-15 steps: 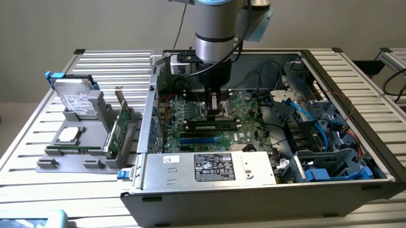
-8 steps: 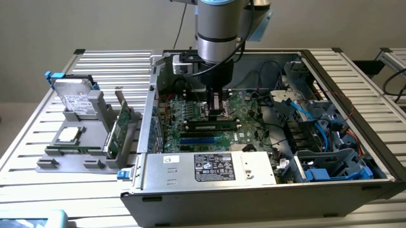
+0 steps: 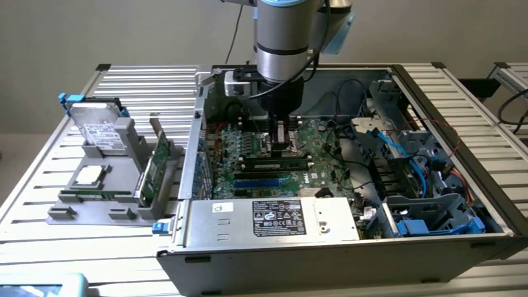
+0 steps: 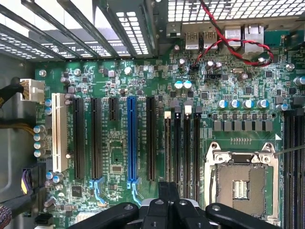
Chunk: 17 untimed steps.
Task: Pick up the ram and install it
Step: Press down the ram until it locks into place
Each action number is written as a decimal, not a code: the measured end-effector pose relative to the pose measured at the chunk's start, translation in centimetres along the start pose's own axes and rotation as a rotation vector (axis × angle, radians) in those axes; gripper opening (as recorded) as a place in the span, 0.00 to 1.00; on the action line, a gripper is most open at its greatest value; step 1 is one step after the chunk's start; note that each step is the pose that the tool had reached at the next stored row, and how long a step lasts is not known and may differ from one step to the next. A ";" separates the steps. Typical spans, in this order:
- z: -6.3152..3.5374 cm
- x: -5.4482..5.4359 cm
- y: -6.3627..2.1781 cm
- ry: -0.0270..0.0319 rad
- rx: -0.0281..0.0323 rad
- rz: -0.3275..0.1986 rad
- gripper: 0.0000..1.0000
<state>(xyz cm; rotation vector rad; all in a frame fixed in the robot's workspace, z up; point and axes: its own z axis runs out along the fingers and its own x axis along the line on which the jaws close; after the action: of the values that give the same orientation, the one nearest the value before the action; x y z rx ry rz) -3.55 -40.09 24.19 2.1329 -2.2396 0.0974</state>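
Gripper [image 3: 281, 143] clenched, hanging low inside the open steel PC case [image 3: 330, 247], right over the green motherboard [image 4: 143, 86]. The ram [image 3: 276, 165], a slim dark-chipped stick, sits flat in a motherboard slot just below the gripper, can't tell if they touch. Grey plastic parts holder [image 3: 107, 198] outside the case on the ribbed aluminium desk [image 3: 49, 161], with a green expansion card [image 3: 157, 164] upright in it.

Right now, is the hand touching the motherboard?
Cannot tell. In the exterior view the hand sits low over the motherboard, but its own tip hides any gap or contact.
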 end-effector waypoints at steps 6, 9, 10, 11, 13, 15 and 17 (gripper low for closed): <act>0.00 0.0 0.00 0.0012 -0.0071 0.092 0.11; 0.00 0.0 0.00 0.0017 -0.0106 0.137 0.11; 0.00 0.0 0.00 0.0020 -0.0117 0.150 0.11; 0.00 0.0 0.00 0.0025 -0.0126 0.163 0.11; 0.01 0.0 0.00 0.0036 -0.0145 0.188 0.11; 0.01 0.0 0.00 0.0047 -0.0163 0.214 0.11; 0.01 0.0 0.00 0.0058 -0.0175 0.239 0.11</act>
<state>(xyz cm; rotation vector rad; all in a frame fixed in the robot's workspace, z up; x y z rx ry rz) -3.55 -40.09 24.19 1.8447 -2.4721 0.0918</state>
